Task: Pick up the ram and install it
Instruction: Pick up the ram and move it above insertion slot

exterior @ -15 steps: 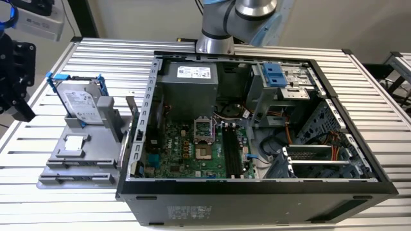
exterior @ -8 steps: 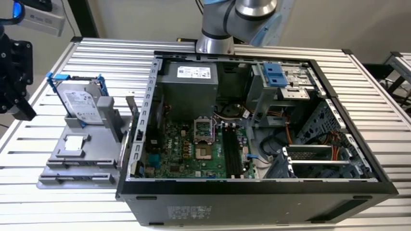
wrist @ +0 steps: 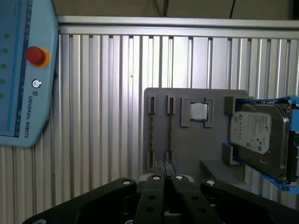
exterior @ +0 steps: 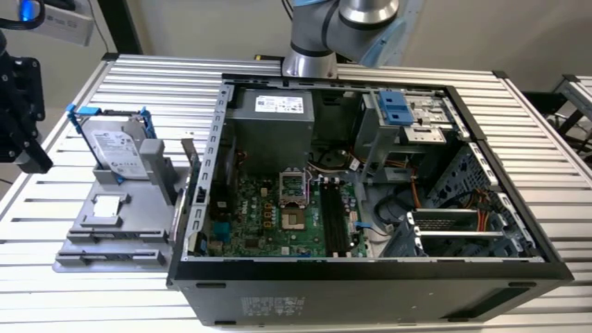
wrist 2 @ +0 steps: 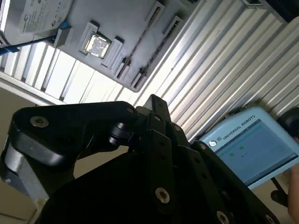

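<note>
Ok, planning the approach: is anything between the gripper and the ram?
Nothing visible. In the first wrist view the gripper faces the ram, standing on edge in the gray holder, with open space between.

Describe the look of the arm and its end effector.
The arm has silvery-grey rounded sections and a pale blue joint cap. In the first wrist view, the end effector is matte black, built from flat linkage bars pinned with small silver screw heads.

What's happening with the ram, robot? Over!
Gripper shut, empty, above the gray holder. Ram on edge in its slot there, not picked up. Hard drive apart from it, not blocking.
</note>
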`<state>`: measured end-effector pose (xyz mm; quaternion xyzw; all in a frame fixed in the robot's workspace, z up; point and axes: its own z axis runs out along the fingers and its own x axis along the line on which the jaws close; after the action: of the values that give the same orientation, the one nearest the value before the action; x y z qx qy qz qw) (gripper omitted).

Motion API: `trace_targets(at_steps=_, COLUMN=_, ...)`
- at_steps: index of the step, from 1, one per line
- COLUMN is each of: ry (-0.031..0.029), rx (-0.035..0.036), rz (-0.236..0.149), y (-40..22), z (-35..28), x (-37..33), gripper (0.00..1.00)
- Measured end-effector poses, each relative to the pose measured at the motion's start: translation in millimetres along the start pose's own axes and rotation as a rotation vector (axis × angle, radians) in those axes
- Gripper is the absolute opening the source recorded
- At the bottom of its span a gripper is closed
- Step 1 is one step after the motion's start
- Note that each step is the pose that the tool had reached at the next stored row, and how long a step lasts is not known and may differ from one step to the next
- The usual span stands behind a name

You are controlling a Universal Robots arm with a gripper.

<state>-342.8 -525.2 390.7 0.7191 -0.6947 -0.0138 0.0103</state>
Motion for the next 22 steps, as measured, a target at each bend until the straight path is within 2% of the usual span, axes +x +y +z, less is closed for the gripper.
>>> trace_targets(at_steps=3, ry=0.0002, rx=-0.0002, rz=-0.047, y=0.1, z=0.0, x=-0.1, gripper=0.0)
trace_targets(at_steps=4, ry=-0.0028, rx=-0.0001, rz=-0.057, y=0.1, z=0.0, x=-0.1, gripper=0.0)
trace_targets(at_steps=5, ry=-0.0076, rx=0.0002, rz=-0.065, y=0.1, z=0.0, x=-0.1, gripper=0.0)
trace_targets(at_steps=7, ry=-0.0213, rx=0.0018, rz=-0.071, y=0.1, z=0.0, x=-0.1, gripper=0.0)
trace_targets(at_steps=9, ry=-0.0408, rx=0.004, rz=-0.072, y=0.1, z=0.0, x=-0.1, gripper=0.0)
trace_targets(at_steps=10, ry=-0.0448, rx=0.0042, rz=-0.072, y=0.1, z=0.0, x=-0.1, gripper=0.0)
trace_targets(at_steps=14, ry=-0.0457, rx=0.0046, rz=-0.063, y=0.1, z=0.0, x=-0.1, gripper=0.0)
trace_targets(at_steps=22, ry=-0.0486, rx=0.0074, rz=0.034, y=0.2, z=0.5, x=-0.1, gripper=0.0)
